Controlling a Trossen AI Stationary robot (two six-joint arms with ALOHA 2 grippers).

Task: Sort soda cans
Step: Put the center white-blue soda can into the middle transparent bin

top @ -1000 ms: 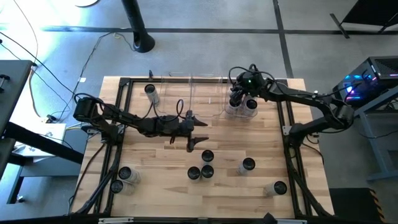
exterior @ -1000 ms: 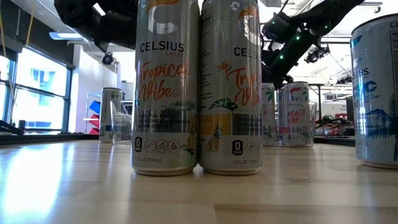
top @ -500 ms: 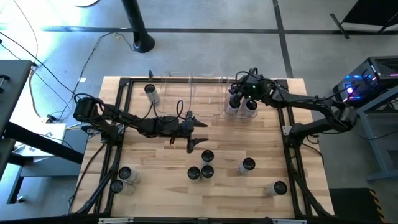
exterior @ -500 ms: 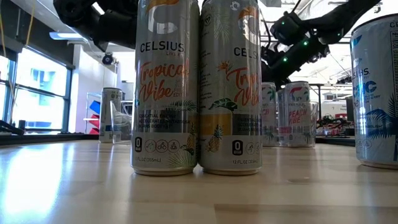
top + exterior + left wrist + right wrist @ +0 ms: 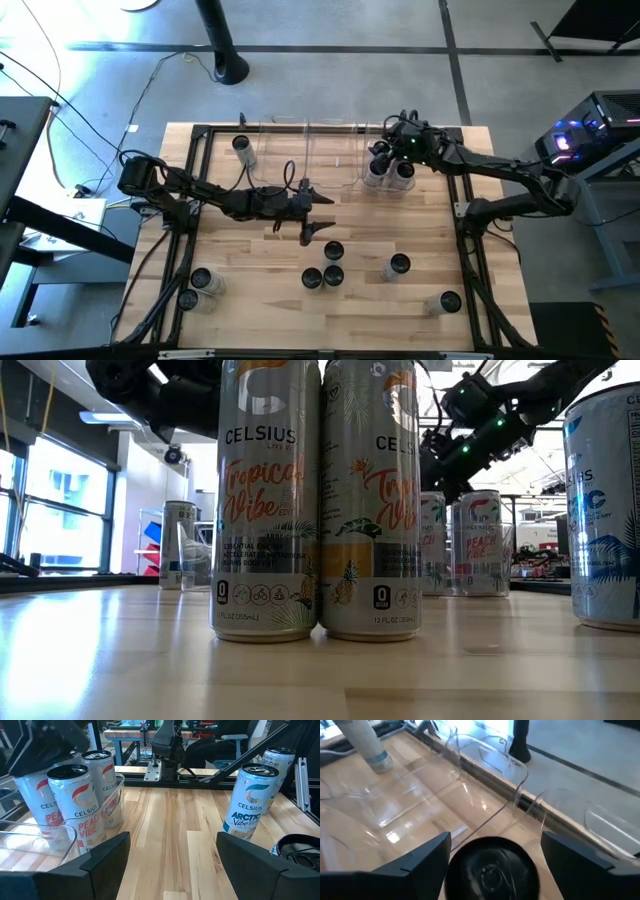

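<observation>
Right gripper jaws spread, straddling a half-hidden can; left jaws open, empty.

Light wooden plank counter, edged by a dark metal frame. Along the far edge, a row of clear plastic bins; in the rightmost bin, Peach Vibe cans standing upright. Near the far left corner, a lone can upright. At the middle, toward the near side, three cans clustered close together, two Tropical Vibe cans among them touching side by side. Just right of that cluster, an Arctic Vibe can apart. Near the right near corner, one can. At the left near corner, two cans close together.
</observation>
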